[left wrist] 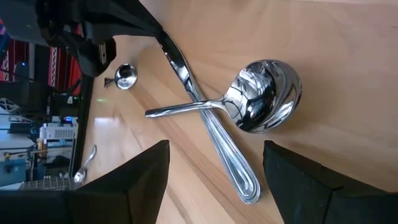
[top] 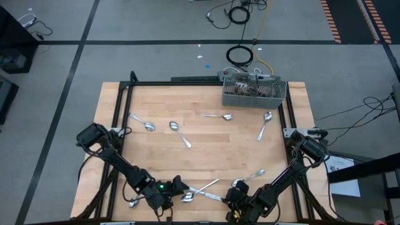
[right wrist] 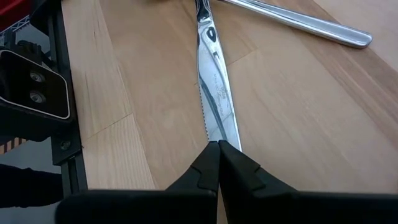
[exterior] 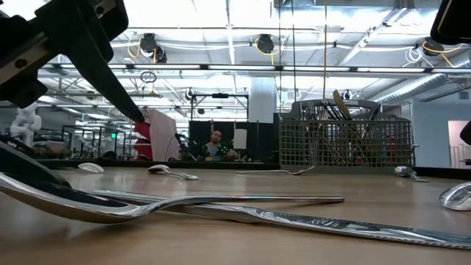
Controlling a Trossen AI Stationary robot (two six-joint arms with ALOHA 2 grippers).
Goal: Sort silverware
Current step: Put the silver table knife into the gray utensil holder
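The silverware lies scattered over the pale wooden table [top: 206, 150]: loose spoons [top: 179, 132] across the middle and far half, and more pieces standing bundled in the grey wire-mesh basket [top: 253, 91] at the far edge. Near the front edge, between the two arms, two pieces cross one another — a spoon with a deep, mirror-bright bowl [left wrist: 264, 96] lies over the long handle of a knife with a serrated edge [right wrist: 214, 93], which runs along the wood grain.

The left hand [left wrist: 214, 180] hangs just above that crossed spoon and handle, its dark fingers spread wide, holding nothing. The right hand [right wrist: 219, 160] sits low at the front edge, fingers pressed together, their tips at the near end of the knife blade; whether they touch it cannot be told. A black metal frame borders the table's sides — cables trail over the grey floor beyond.
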